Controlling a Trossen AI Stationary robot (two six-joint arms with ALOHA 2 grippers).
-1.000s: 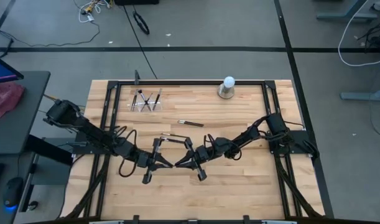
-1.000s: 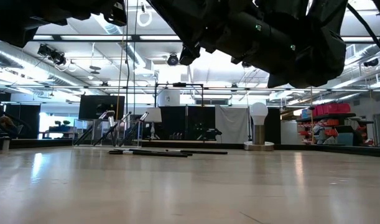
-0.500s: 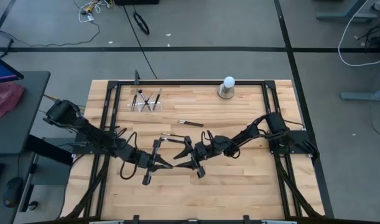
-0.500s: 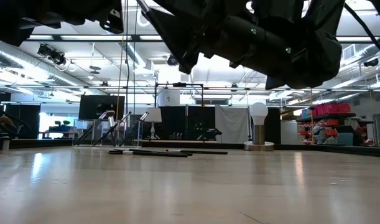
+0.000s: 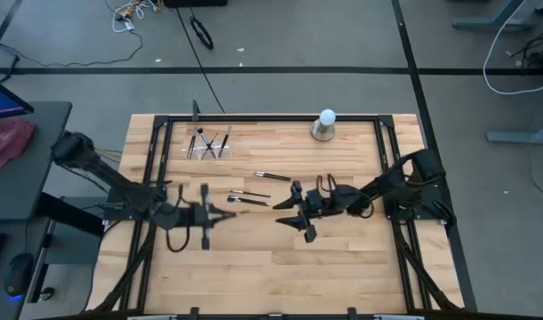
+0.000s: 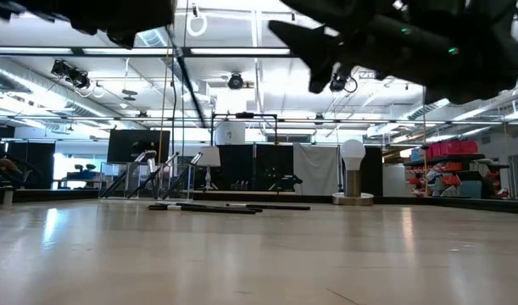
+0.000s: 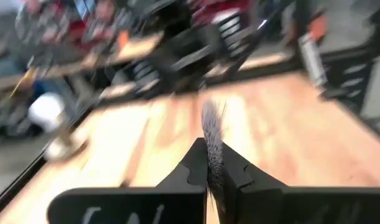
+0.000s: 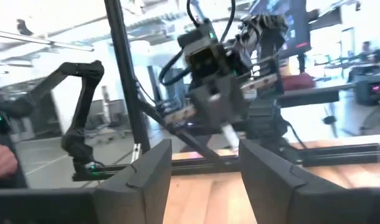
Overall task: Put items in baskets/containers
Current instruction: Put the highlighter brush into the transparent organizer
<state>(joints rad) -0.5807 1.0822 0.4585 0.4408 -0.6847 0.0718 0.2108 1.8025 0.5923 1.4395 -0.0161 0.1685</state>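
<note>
My left gripper [image 5: 228, 212] hangs over the table's middle, left of centre, shut on a thin makeup brush [image 7: 212, 134]. My right gripper [image 5: 282, 215] faces it from the right, open and with nothing between its fingers [image 8: 205, 149]; the right wrist view shows the left gripper a little way ahead of it. Three more brushes [image 5: 273, 177] [image 5: 250, 196] lie flat on the wood. The clear holder [image 5: 209, 142] stands at the far left with several brushes leaning in it. My left gripper pinches the brush between its two fingers [image 7: 196, 168]. The brush stands across the fingers, and its grey bristle end [image 7: 211, 121] sticks up above the fingertips. It is lifted clear of the table. Which part of the handle sits between the fingers is hidden by them.
A white ball on a grey round base [image 5: 324, 124] stands at the far edge, right of centre. A black frame [image 5: 253, 116] runs round the tabletop. Bare wood [image 5: 271, 276] lies along the near side.
The two grippers met tip to tip near the table's middle. My right gripper has opened and drawn back toward the right edge. My left gripper, still shut, has swung toward the far edge and slightly toward the left, carrying the brush.
</note>
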